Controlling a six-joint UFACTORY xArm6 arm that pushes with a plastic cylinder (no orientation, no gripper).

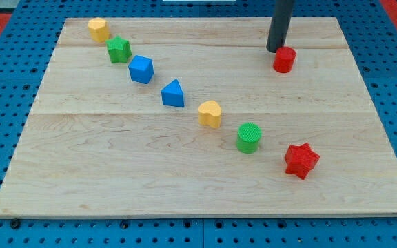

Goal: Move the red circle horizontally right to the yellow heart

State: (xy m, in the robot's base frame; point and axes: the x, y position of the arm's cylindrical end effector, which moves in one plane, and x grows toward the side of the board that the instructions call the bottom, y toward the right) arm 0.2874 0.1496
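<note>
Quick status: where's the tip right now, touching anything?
My tip: no gripper, holds nothing; it sits just up-left of the red circle, against it or nearly so; contact cannot be told. The yellow heart is far off.

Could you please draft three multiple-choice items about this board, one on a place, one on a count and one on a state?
1. Where does the red circle sit?
A. near the view's top right
B. at the view's bottom left
C. in the middle of the diagonal row

2. How many blue blocks are on the board?
A. one
B. two
C. four

3. How does my tip stand to the red circle?
A. far off, by the yellow hexagon
B. resting on the red star
C. close beside it, on its upper-left side in the view

Key: 1 A, the circle lies alone near the top right, apart from the row. 2 B, only the blue cube and the blue triangle are blue. 3 C, the rod's lower end comes down right next to the circle; whether they touch cannot be told.
</note>
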